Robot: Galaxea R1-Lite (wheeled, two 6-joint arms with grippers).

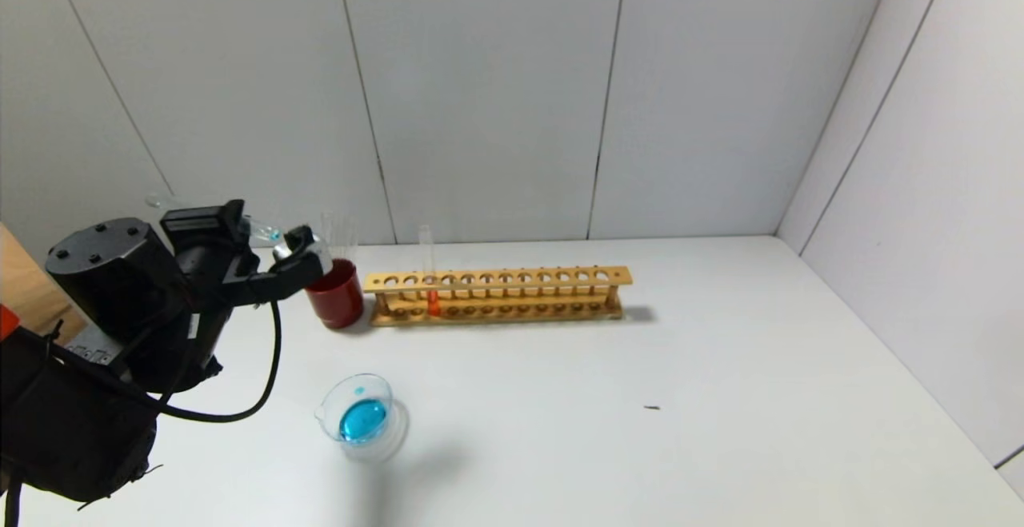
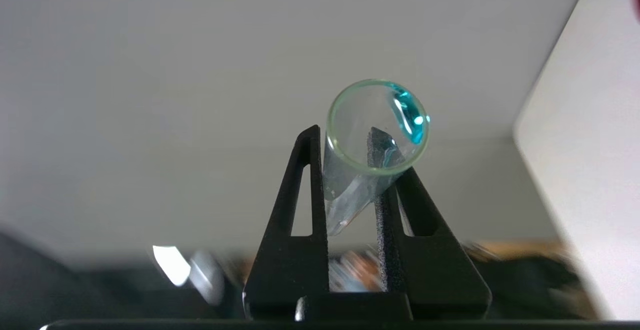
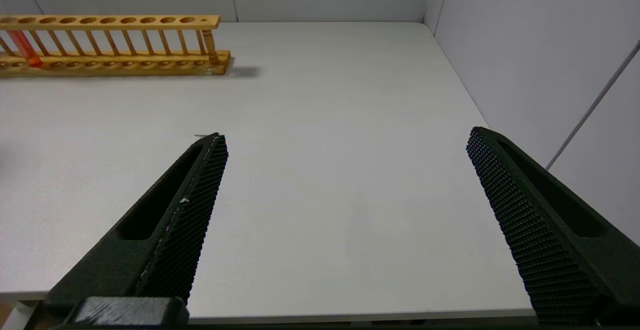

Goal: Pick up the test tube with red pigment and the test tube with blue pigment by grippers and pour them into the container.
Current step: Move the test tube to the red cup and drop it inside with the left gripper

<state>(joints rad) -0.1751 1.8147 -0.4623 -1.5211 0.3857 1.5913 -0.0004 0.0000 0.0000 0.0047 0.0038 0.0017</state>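
My left gripper (image 1: 302, 249) is shut on the test tube with blue pigment (image 1: 262, 229), held tilted in the air just left of a dark red cup. In the left wrist view the gripper (image 2: 345, 134) clamps this tube (image 2: 377, 124), whose open mouth faces the camera with only a teal smear inside the rim. The container (image 1: 362, 413), a clear glass dish on the table nearer me, holds a pool of blue liquid. The test tube with red pigment (image 1: 432, 291) stands in the wooden rack (image 1: 520, 277); it also shows in the right wrist view (image 3: 22, 47). My right gripper (image 3: 346, 134) is open and empty above the table's right part.
The dark red cup (image 1: 338, 297) stands at the rack's left end with colourless clear tubes (image 1: 340, 233) in it. The rack also shows in the right wrist view (image 3: 115, 19). Grey walls close the back and right sides. A small dark speck (image 1: 652, 408) lies on the white table (image 1: 720, 431).
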